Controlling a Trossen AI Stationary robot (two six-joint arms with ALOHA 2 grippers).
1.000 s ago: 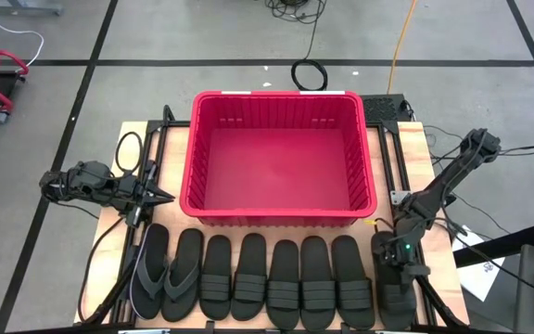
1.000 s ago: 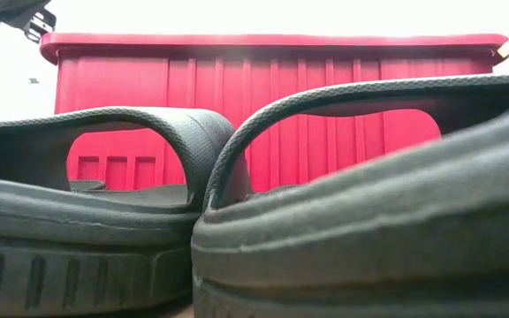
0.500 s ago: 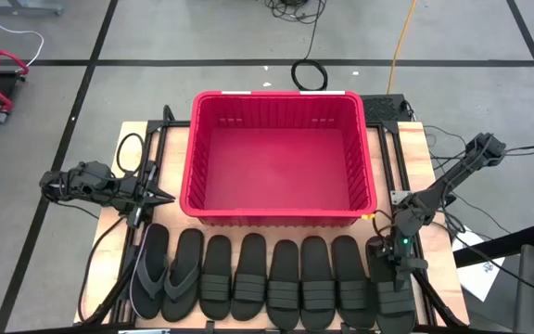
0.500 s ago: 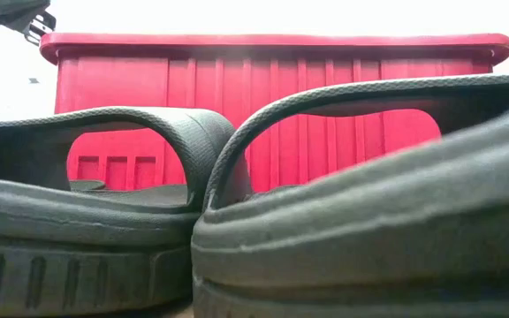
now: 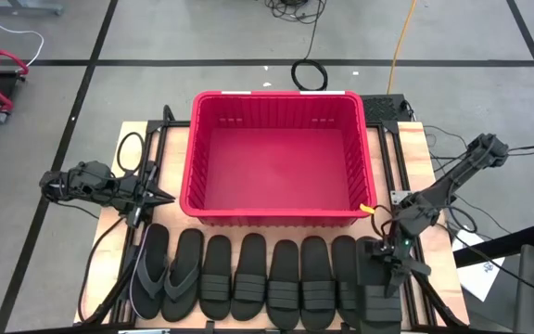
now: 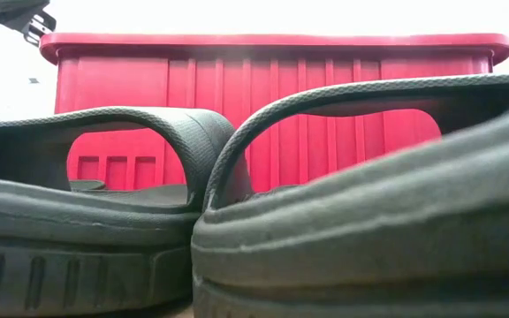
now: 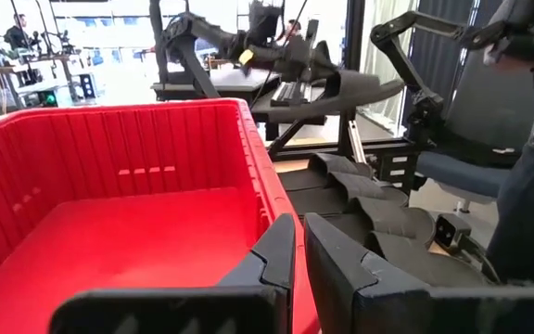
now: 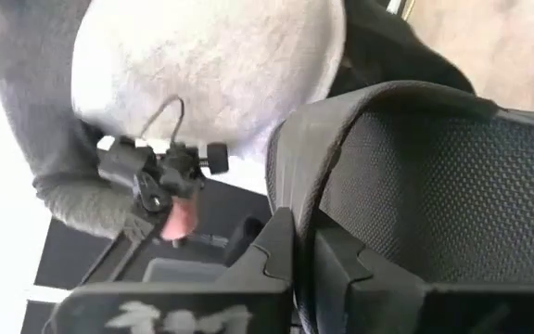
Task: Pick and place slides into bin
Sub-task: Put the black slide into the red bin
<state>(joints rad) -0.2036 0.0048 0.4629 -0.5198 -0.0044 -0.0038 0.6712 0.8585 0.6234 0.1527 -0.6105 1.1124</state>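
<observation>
Right gripper raised at the lower right of the high view, fingers pinched on the strap of one slide. Held slide above the right end of the row, partly over the next slide. Long axis up and down in the frame, like the others. In the right wrist view, ribbed strap caught between the two dark fingers, right against them.

Row of slides along the bottom edge of the counter, side by side, all long-ways toward the bin. Two thong flip-flops at the left end of the row. In the low view, two slides close up, straps arched, red bin wall behind them.

Bin in the middle of the high view, just above the row.

Left gripper at the left of the high view, beside the bin's lower left corner, fingers close together with only a thin gap, holding nothing.
</observation>
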